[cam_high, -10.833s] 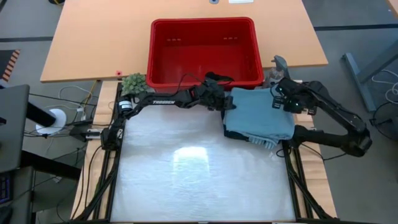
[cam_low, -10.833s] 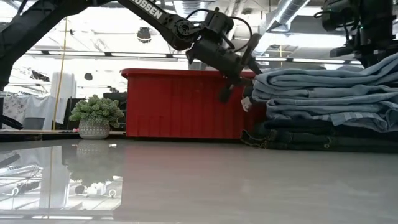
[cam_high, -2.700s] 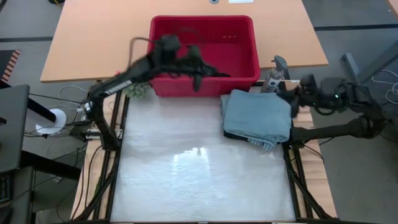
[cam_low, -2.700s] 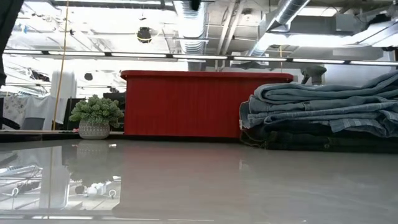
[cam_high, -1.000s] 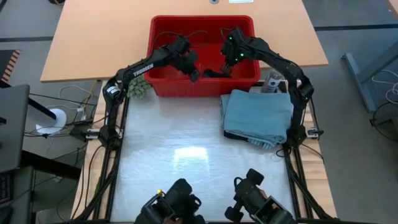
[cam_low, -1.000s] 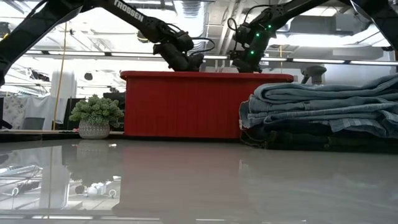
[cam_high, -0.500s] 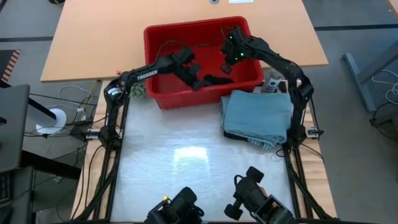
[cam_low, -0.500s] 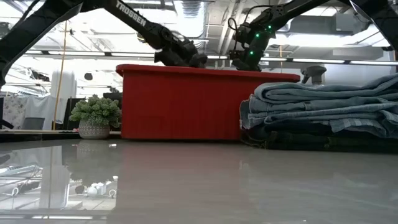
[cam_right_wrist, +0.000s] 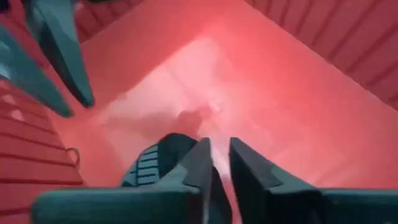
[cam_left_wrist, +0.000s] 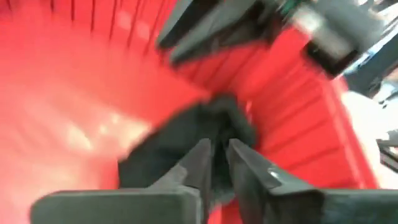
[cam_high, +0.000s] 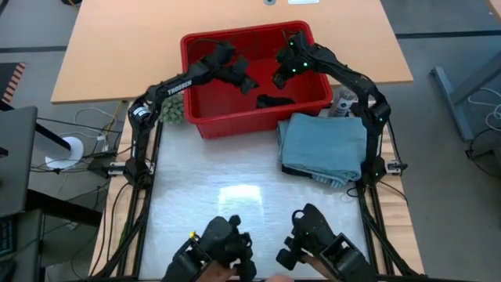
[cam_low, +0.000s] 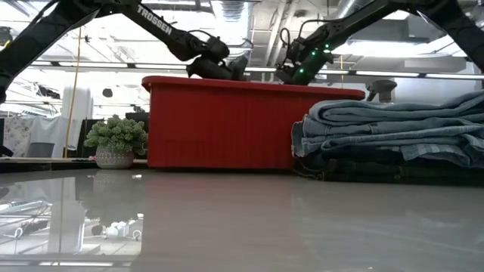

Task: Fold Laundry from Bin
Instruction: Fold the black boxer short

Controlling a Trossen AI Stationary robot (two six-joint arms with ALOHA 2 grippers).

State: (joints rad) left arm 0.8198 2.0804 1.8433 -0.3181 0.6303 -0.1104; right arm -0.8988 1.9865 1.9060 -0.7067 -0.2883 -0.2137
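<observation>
Grippers over red bin [cam_high: 205, 125]
Left gripper [cam_high: 244, 84] and right gripper [cam_high: 279, 77] show small finger gaps, holding nothing, above dark cloth [cam_high: 274, 101].

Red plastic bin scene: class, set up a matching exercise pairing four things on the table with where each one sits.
Things:
1. small dark garment
2. folded light blue denim stack
3. small green potted plant
4. left gripper

Places:
a. on the table beside the bin's right end
b. on the floor of the red plastic bin
c. outside the bin's left wall
d. over the bin's inside, above its floor

Pairs: 1-b, 2-a, 3-c, 4-d
</observation>
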